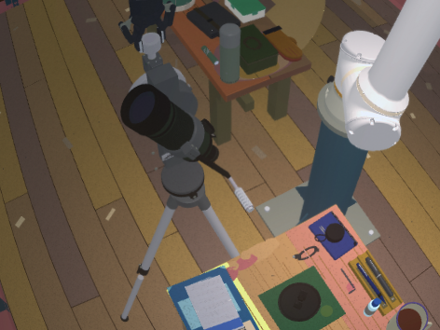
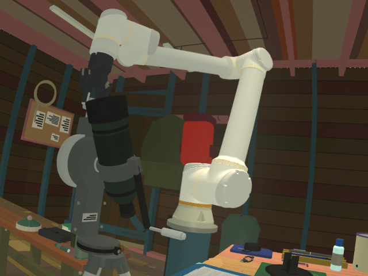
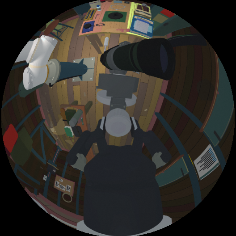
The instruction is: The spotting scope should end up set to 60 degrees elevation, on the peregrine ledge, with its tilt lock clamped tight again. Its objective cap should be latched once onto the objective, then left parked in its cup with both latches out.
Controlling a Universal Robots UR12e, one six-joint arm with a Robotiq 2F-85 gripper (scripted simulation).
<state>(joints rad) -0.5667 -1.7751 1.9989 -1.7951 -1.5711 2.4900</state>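
The grey tilt lock knob [image 3: 117, 122] [image 1: 151, 44] at the top of the scope's mount is partly hidden behind the scope barrel in the second side camera. It is between the fingers of my open gripper [image 3: 117, 125] [image 1: 150, 36] [image 2: 92, 90]. The spotting scope [image 1: 163, 119] [image 2: 111, 148] [image 3: 138, 57] sits on its tripod, tilted steeply upward with a bare objective. Its pan handle [image 1: 240, 193] [image 2: 168, 232] sticks out low toward the arm's pedestal. The black objective cap [image 1: 299, 299] [image 2: 288, 266] [image 3: 114, 15] rests on a green mat on the near table, far from me.
A blue tray [image 1: 332, 234] with a small black disc sits on the near table, beside a pen tray [image 1: 376, 282] and a notebook [image 1: 209, 298]. A side table [image 1: 237, 42] with a flask and cases stands just behind the scope. The arm's pedestal [image 1: 335, 177] is to the right.
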